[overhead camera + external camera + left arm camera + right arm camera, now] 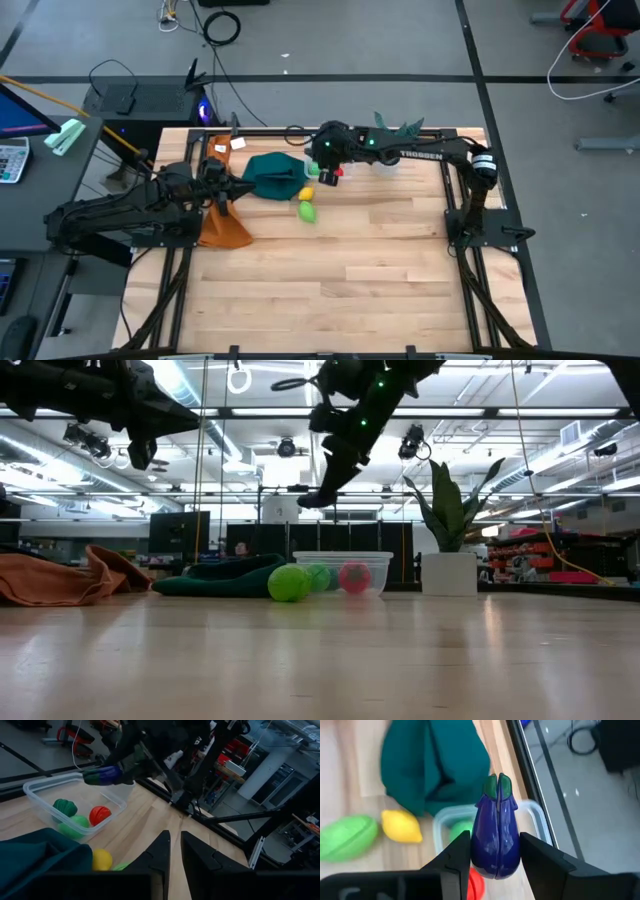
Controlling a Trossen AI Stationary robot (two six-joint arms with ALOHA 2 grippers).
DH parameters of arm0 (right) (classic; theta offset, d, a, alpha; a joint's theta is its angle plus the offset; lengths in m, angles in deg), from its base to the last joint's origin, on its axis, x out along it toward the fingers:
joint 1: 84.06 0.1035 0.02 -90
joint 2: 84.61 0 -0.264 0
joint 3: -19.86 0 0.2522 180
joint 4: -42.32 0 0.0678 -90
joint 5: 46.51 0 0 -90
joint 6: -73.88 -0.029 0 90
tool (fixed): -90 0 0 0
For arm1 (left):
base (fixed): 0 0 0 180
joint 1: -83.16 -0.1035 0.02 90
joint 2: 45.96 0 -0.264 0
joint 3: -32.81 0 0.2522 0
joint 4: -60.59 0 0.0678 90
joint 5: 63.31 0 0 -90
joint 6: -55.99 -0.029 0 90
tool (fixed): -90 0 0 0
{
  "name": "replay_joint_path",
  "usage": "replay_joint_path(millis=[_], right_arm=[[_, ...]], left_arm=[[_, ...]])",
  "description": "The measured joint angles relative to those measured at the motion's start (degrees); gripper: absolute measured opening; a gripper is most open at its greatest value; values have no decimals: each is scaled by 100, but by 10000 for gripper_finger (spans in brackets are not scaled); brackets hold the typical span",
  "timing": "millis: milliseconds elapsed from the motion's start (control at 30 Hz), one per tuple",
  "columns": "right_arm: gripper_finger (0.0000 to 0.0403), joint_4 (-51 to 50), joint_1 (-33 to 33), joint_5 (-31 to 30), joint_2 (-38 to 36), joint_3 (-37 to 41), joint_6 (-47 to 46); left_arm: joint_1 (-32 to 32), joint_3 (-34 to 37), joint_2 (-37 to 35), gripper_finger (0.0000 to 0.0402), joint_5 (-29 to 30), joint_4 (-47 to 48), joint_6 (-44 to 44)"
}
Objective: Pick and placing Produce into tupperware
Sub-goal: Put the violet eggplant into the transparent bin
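I have the right gripper (pixel 495 851) pinching the glossy purple toy eggplant (pixel 495 835) by its fat lower half, and the eggplant's long axis runs straight out along the fingers, green cap away from the wrist. From the left wrist camera I see the eggplant (pixel 104 775) hanging above the far rim of the small clear square plastic tupperware (pixel 40 802), not touching it. In the tub sit a red ribbed toy vegetable (pixel 99 814), a dark green one (pixel 65 807) and a light green one (pixel 75 826). Just outside the tub, near the crumpled teal cloth (pixel 272 174), lie the yellow toy lemon (pixel 401 826) and a larger lime-green piece (pixel 347 836), both on the wooden tabletop (pixel 350 270). The left gripper (pixel 173 851) hangs beside the cloth with its fingers nearly pressed together and holding nothing.
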Motion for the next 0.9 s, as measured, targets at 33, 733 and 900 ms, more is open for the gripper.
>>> replay_joint_path(millis=[33, 733, 900], right_arm=[[119, -61, -39, -2, 0, -4, -32], [119, -2964, -370, -350, 1698, -2831, -1030], [116, -3784, -484, -347, 2045, -3154, -1444]], left_arm=[[0, 0, 0, 50, 1, 2, 0], [-2, 0, 0, 48, -1, 7, -37], [0, 0, 0, 52, -2, 9, -39]])
